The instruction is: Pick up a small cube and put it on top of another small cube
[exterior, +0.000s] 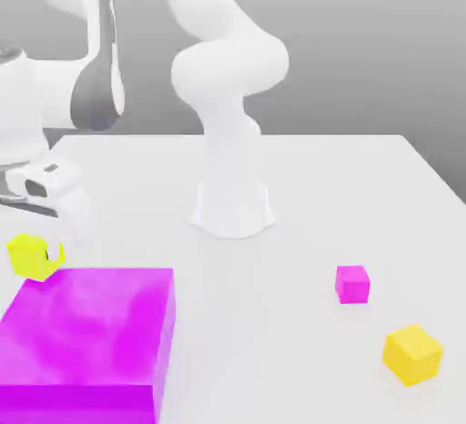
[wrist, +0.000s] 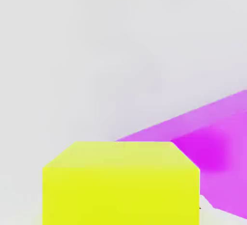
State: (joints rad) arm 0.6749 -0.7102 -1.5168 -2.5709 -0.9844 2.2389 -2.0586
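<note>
Your end effector is clamped on the yellow cube at left frame; a sudden swing toward the small magenta cube could slip it

Simulated lab scene — flat white table, blank grey backdrop, plain coloured blocks, white robot arm

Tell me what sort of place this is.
Most likely a simulated robot test bench, not a real room: a plain white table against a featureless grey backdrop, a white arm mounted on it, and flat-coloured blocks such as the big magenta block and small magenta cube.
</note>
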